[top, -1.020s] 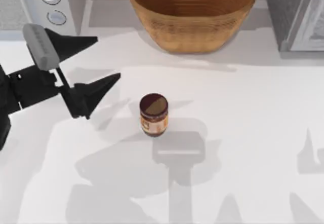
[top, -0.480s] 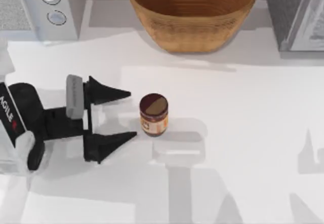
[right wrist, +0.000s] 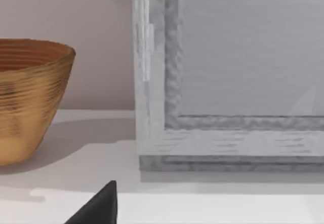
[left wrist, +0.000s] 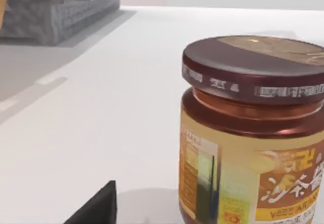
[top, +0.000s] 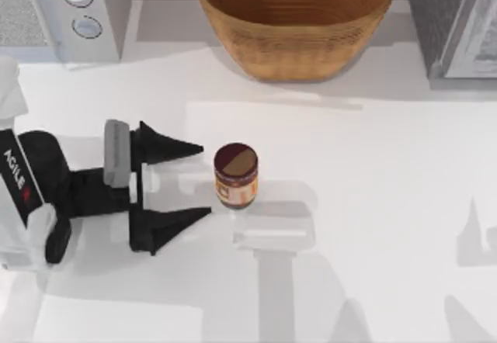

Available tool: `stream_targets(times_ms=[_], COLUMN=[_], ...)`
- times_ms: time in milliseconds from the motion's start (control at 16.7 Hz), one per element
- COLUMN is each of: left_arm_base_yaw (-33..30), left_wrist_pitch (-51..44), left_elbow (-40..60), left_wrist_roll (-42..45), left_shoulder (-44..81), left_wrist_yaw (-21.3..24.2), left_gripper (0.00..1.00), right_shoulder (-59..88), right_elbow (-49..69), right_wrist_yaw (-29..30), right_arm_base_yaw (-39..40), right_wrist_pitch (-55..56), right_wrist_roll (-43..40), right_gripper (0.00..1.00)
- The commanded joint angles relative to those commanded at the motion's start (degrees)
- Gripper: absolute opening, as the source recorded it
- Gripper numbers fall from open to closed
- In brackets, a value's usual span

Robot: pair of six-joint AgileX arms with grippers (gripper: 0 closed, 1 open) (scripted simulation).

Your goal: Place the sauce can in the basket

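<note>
Sauce can (top: 235,175) stands upright on the white bench (top: 373,203), near the middle, maroon lid up, label facing the near edge. Free of any contact.

Left tool (top: 200,181) lies low over the bench at the left side, pointing at the can from the top view's left. Fingers spread wide: one fingertip (top: 194,150) sits just beside the can's far-left flank, the other (top: 200,216) near its near-left flank. Small gap between tips and can; nothing held.

Left wrist view: can (left wrist: 253,133) looms close, lid and label plain, one dark fingertip (left wrist: 96,209) at the frame edge.

Basket (top: 295,21) sits at the far edge of the bench, well apart from the can, open side up. Grey microwave (top: 62,13) at far left.

Right wrist view: basket (right wrist: 30,97) beside a grey appliance (right wrist: 228,77); dark tip of the right tool (right wrist: 96,209); cannot tell its spread.
</note>
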Motion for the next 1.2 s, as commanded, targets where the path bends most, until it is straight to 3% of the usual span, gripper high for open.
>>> stream_targets(times_ms=[480,780,1200], left_arm_base_yaw=[-10.0,-11.2,-11.2], left_wrist_pitch=[-2.9,-3.3,-3.3], left_elbow=[5.2,5.8,5.8], left_wrist_roll=[-0.9,-1.0,-1.0], left_shoulder=[1.1,1.3,1.3], left_wrist_yaw=[-9.6,-10.8,-10.8], left_gripper=[1.0,1.0,0.47], right_shoulder=[0.0,0.0,0.0], right_elbow=[0.0,0.0,0.0], right_wrist_yaw=[0.0,0.0,0.0], right_arm_base_yaw=[0.0,0.0,0.0], right_wrist_pitch=[0.0,0.0,0.0], right_wrist_roll=[0.0,0.0,0.0], right_gripper=[1.0,1.0,1.0])
